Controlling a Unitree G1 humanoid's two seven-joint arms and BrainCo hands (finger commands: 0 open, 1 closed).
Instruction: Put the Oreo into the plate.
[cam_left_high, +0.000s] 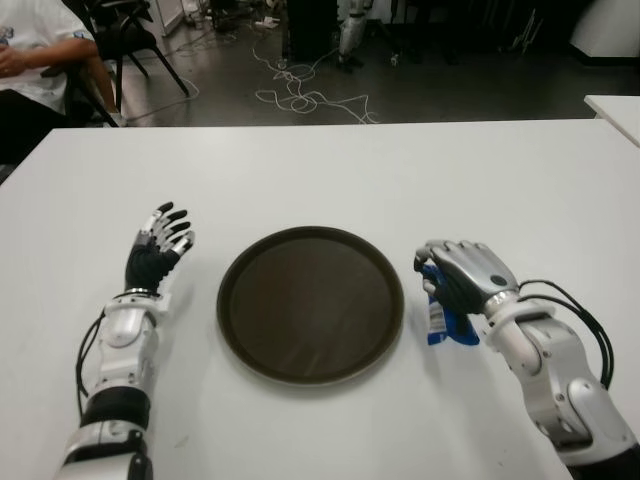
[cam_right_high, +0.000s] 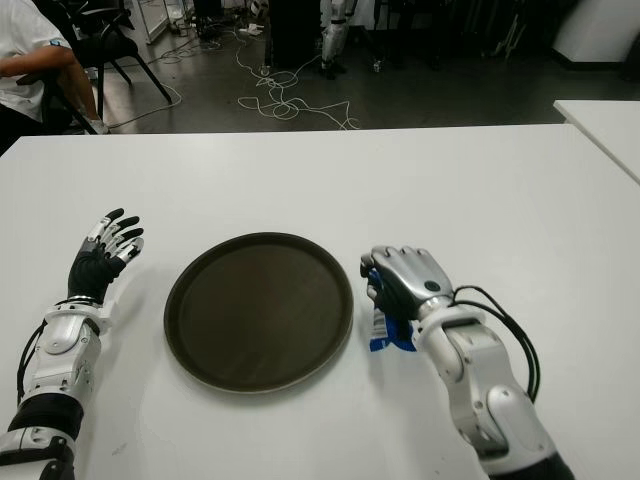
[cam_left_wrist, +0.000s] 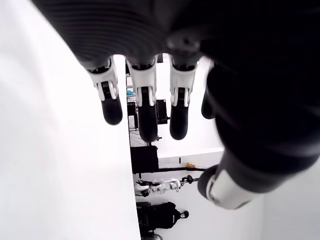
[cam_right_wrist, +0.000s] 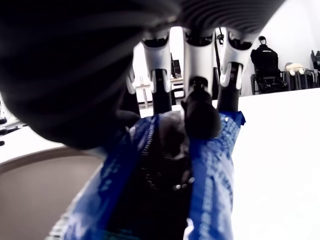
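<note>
Oreo (cam_left_high: 440, 318): lying on the bench (cam_left_high: 330, 170) just right of the plate (cam_left_high: 232, 300).
Right hand (cam_left_high: 462, 275): we're curling fingers around the packet; firm the grip, then lift.
Left hand (cam_left_high: 155, 250): left of the plate, fingers spread, holding nothing.

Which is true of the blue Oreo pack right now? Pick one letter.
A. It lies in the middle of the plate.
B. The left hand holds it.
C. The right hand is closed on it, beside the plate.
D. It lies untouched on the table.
C: the right hand is curled over the Oreo pack on the table, right of the empty plate; the left hand holds nothing.
</note>
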